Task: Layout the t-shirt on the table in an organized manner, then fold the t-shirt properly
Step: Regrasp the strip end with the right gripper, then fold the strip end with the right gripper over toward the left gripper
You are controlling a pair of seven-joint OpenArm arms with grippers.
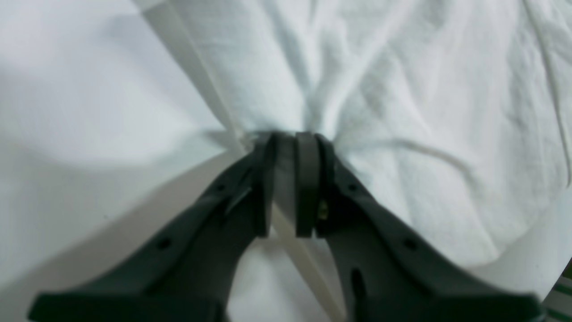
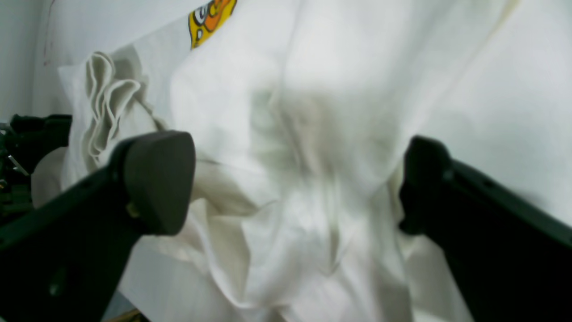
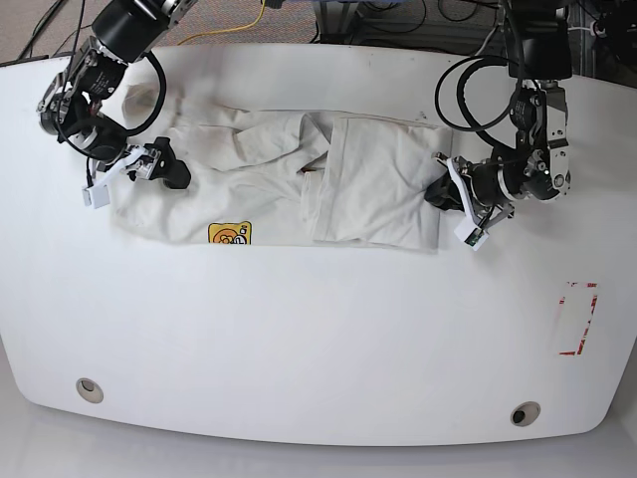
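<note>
Base view: glossy white tabletop (image 3: 299,329), curved at the near corners. The off-white short-sleeved T-shirt (image 3: 378,184) lies across its far half, bunched and overlapped toward the far side, its broad panel fairly smooth toward the robot's left. Layout looks partial; no tidy finished fold seen.

Right gripper (image 2: 295,183): jaws wide apart, straddling a soft ridge of cloth, no clamp visible. Left gripper (image 1: 284,188): jaws nearly together at the shirt's edge; creases gather at the tips, but blur hides whether cloth is pinched. Cannot tell.

Smaller marks: square orange-and-yellow cartoon graphic (image 3: 230,233) at the shirt's near edge, partly covered by cloth; red-outlined tape mark (image 3: 577,319) on the tabletop, apart from the shirt; two grey grommets, one near the left corner of the view (image 3: 89,389), one near the right (image 3: 525,413).

Handling, judged: light, limp cotton, not fragile, little slip against rubbery tips, but quick to ruck up. A grip mid-panel would raise a tent and drag layers along. Better holds: the outer corners of the hem, or the shoulder seams, pinched shallow, both arms drawing apart low over the tabletop. The bunched right-arm side likely wants opening before folding.
</note>
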